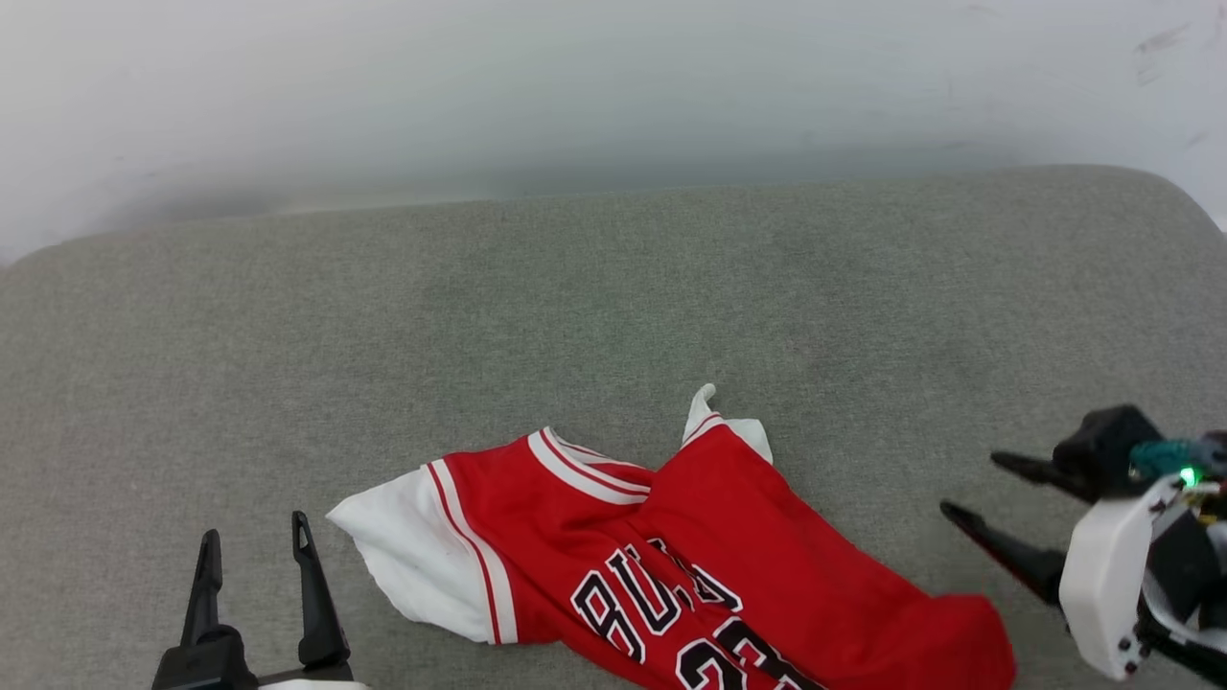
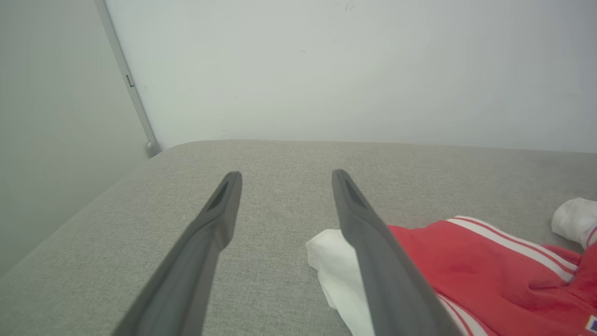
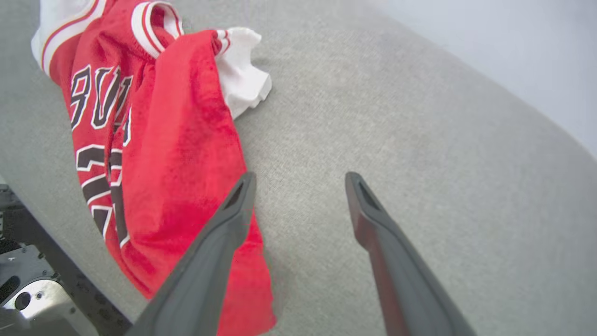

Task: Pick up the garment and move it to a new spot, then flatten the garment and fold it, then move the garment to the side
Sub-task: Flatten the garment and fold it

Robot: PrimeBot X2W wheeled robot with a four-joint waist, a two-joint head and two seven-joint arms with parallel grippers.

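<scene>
The garment (image 1: pixel 671 556), a red jersey with white sleeves, striped trim and black lettering, lies rumpled on the grey padded surface (image 1: pixel 613 307) near its front edge. One side is folded over the chest. My left gripper (image 1: pixel 254 546) stands open to the left of the white sleeve, with nothing between its fingers. My right gripper (image 1: pixel 968 489) is open at the right, its fingers pointing left toward the hem and apart from the cloth. In the left wrist view the garment (image 2: pixel 489 270) lies right of my left gripper (image 2: pixel 287 175). In the right wrist view the garment (image 3: pixel 158 140) lies left of my right gripper (image 3: pixel 301 177).
A pale wall (image 1: pixel 613 86) runs behind the padded surface. The surface's left edge drops off beside a wall corner strip (image 2: pixel 128 79). Below the front edge, part of my base (image 3: pixel 28 289) shows dark and metallic.
</scene>
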